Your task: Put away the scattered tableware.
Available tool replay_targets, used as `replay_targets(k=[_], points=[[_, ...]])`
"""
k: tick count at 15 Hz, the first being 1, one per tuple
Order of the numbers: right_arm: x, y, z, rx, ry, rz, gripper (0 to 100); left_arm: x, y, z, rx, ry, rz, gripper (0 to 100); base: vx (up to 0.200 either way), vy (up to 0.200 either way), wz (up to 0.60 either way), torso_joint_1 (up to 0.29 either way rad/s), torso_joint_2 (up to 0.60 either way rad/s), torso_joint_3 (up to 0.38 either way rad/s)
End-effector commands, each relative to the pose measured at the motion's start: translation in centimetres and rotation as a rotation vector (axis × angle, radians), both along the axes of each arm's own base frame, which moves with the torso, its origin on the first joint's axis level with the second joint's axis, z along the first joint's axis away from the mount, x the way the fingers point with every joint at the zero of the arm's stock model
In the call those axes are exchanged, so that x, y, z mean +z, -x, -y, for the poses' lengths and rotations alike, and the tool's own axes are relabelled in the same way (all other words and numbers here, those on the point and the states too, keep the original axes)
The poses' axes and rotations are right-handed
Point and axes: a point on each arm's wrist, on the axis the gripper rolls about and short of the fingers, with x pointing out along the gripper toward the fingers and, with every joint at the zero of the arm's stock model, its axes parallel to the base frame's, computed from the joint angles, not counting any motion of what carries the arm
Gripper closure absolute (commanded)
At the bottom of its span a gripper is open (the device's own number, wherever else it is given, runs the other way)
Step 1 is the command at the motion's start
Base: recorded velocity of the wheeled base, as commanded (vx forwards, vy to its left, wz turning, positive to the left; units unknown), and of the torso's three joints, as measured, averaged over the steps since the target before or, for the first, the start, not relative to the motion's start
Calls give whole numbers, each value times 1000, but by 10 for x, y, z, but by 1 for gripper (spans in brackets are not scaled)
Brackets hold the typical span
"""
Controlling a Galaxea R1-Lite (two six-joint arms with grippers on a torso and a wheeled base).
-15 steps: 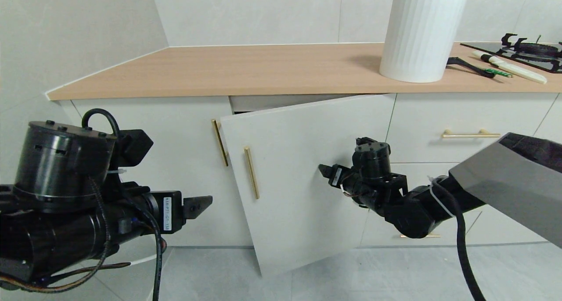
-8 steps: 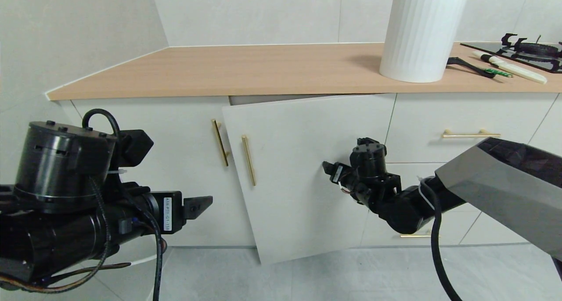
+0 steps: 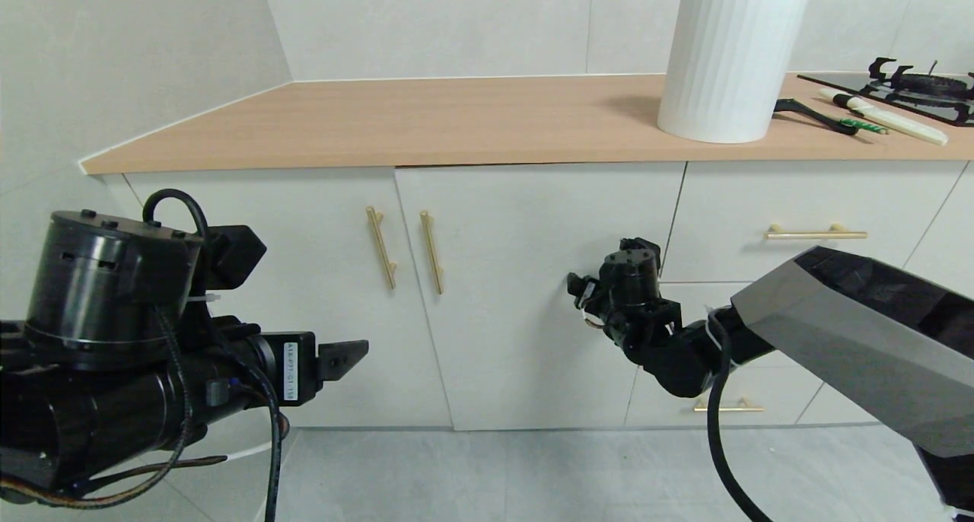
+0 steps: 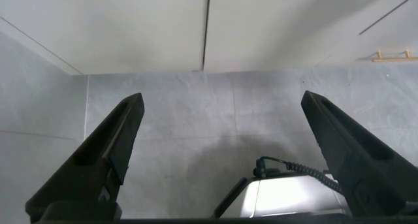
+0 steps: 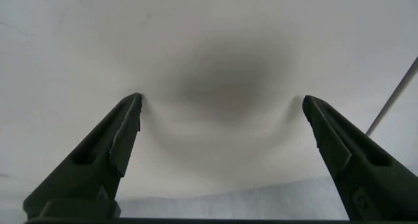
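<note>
In the head view, the white flat cabinet door [image 3: 533, 294] under the light wooden countertop [image 3: 418, 122] is now seen flush with its neighbour, whereas it stood ajar one second ago. It was pushed shut by the right gripper [image 3: 577, 288], which is pressed against its face. The scattered tableware, a black-handled utensil [image 3: 814, 115] and a long cream-coloured utensil [image 3: 886, 119], is seen lying on the countertop beside the tall white ribbed vessel [image 3: 730, 58]. The left gripper [image 3: 342, 354] is held low before the left door.

In the left wrist view, its fingers [image 4: 124, 139] are spread apart over grey floor tiles [image 4: 215, 132], and nothing is held.

In the right wrist view, the fingers [image 5: 117, 145] are also apart, with their tips touching the door.

The cupboard step is judged finished; the utensils on the countertop are not yet stored.
</note>
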Motion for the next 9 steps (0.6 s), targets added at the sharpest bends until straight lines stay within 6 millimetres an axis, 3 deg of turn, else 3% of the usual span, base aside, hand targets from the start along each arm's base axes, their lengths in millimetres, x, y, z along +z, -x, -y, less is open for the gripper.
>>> replay_targets(k=[1, 9], points=[[-4, -3, 0, -5, 4, -5, 0, 0, 0, 0, 1, 0, 0, 0, 0, 0, 0, 0, 0, 0], [1, -4, 5, -24, 3, 6, 0, 0, 0, 0, 1, -1, -2, 0, 0, 0, 0, 0, 0, 0]])
